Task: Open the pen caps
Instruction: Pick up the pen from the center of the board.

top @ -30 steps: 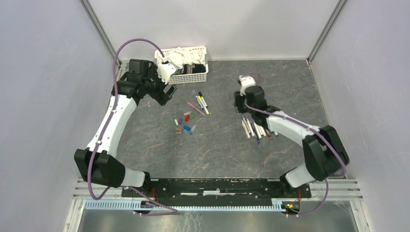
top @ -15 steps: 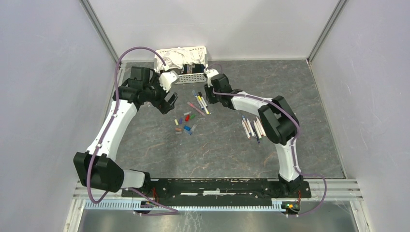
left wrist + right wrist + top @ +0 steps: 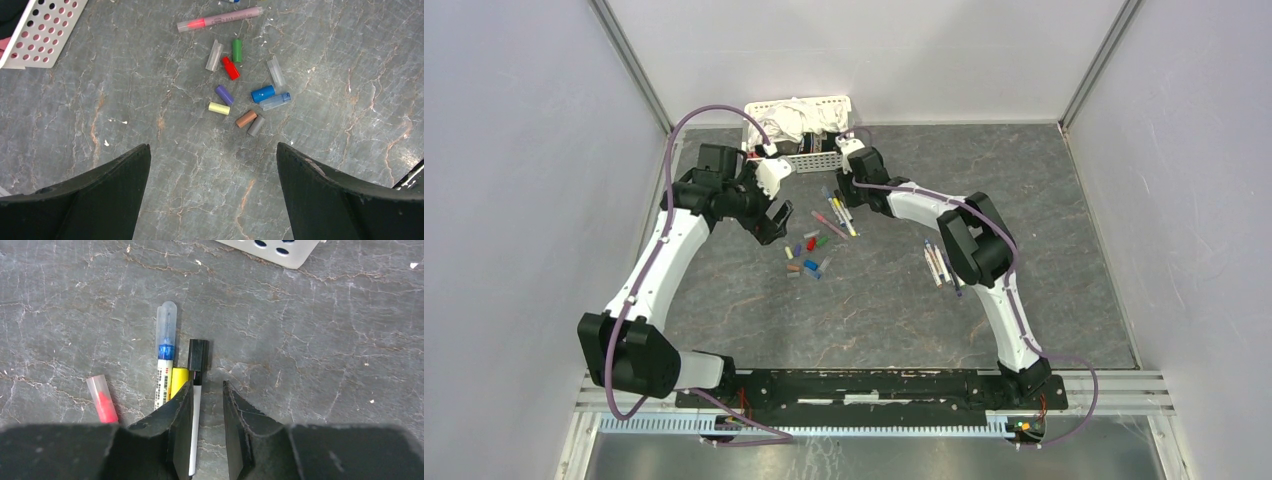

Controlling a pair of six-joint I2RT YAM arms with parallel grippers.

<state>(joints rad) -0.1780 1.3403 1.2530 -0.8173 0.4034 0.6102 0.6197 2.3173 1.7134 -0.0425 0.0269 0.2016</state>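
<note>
Right wrist view is showing the black-capped pen [image 3: 195,407] lying on the table [image 3: 325,340] inside the slightly spread right pincer [image 3: 206,390], its long axis running along the fingers, cap [image 3: 198,355] toward the far basket [image 3: 280,250]. The left pincer [image 3: 212,146] is hanging spread wide, farther left.

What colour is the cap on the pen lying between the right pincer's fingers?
Black. The cap shows best in the right wrist view.

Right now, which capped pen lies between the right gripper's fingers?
The black-capped pen: its barrel lies inside the right gripper; the blue-capped pen, yellow pen and pink pen lie outside.
</note>
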